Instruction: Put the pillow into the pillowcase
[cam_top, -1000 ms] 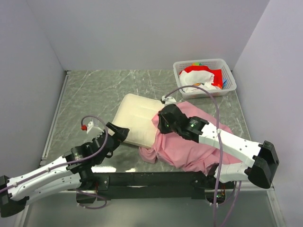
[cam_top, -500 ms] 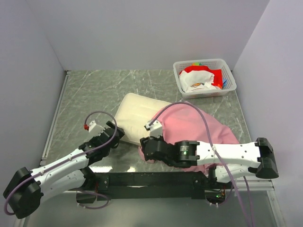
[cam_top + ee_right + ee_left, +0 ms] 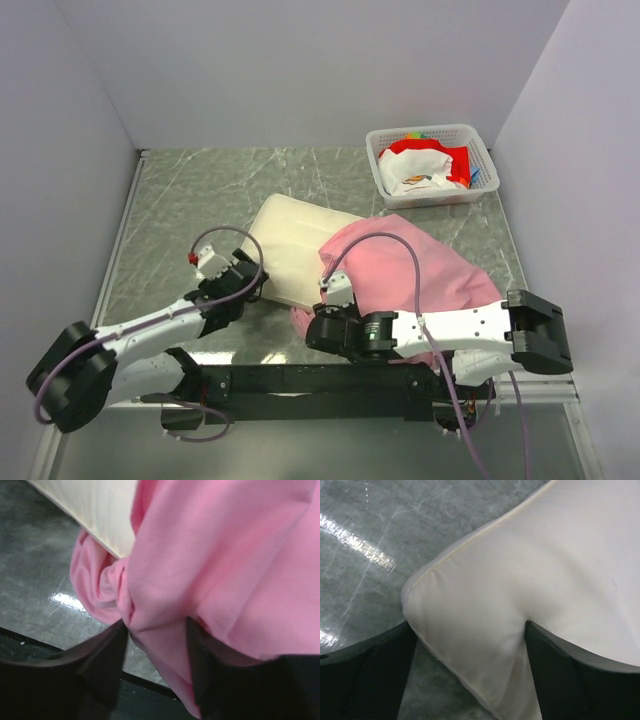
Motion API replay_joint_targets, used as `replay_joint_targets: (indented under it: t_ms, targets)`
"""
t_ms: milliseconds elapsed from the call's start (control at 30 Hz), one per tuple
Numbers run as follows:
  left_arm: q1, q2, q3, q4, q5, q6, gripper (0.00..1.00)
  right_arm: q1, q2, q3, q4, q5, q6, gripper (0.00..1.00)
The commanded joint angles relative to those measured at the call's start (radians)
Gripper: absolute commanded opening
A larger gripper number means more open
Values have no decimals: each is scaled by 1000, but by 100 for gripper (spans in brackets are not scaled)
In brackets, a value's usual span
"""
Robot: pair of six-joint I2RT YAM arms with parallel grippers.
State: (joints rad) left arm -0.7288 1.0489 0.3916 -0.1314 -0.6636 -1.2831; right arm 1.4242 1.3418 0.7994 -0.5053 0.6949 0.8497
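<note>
From above: the pillow [image 3: 290, 240] lies at the middle of the table [image 3: 180, 200], its left part bare and its right part covered by the pillowcase [image 3: 430, 270], which spreads off to the right and bunches at its near-left corner. Whether the pillow sits inside the pink cloth or just under it, I cannot tell. At the far right stands a white basket [image 3: 430, 200], well apart from the arms, holding red and white cloths [image 3: 425, 165] (something many-coloured peeks out behind them). The left pincer [image 3: 243, 283] is at the pillow's near-left corner; the right pincer [image 3: 312, 325] is at the pink bunch.

Over to the left wrist: the pincer is spread wide, one finger [image 3: 370, 675] on each side of the pillow's corner. The right-hand finger dents the cream cloth, and grey table shows past the seam.

Now the right wrist: the pincer stands parted, and a fold of pillowcase fills the gap and touches both fingers [image 3: 100, 655]. The pillow's cream edge shows at upper left, running under the pink.
</note>
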Motion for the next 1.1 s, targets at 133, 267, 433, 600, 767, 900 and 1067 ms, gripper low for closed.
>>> replay_joint_targets:
  t_ms: [133, 267, 433, 600, 767, 900, 1067]
  targets:
    - [72, 152, 151, 27, -57, 33, 1, 2, -4, 119, -183, 130, 72, 7]
    - [3, 65, 237, -117, -74, 117, 1, -14, -124, 263, -292, 175, -15, 0]
    - [-142, -151, 435, -410, -82, 163, 1, -71, -231, 580, -311, 149, -286, 0]
    - [-234, -237, 662, -590, 27, 217, 1, -318, -172, 831, -259, -157, -509, 0]
    - [-231, -141, 779, -577, 101, 265, 10, -550, 62, 911, -179, -438, -538, 0]
    - [-132, -34, 791, -513, 201, 266, 7, -628, 169, 797, -92, -583, -515, 0]
    - [74, -55, 581, -266, 455, 208, 1, -677, 372, 790, -16, -715, -541, 3]
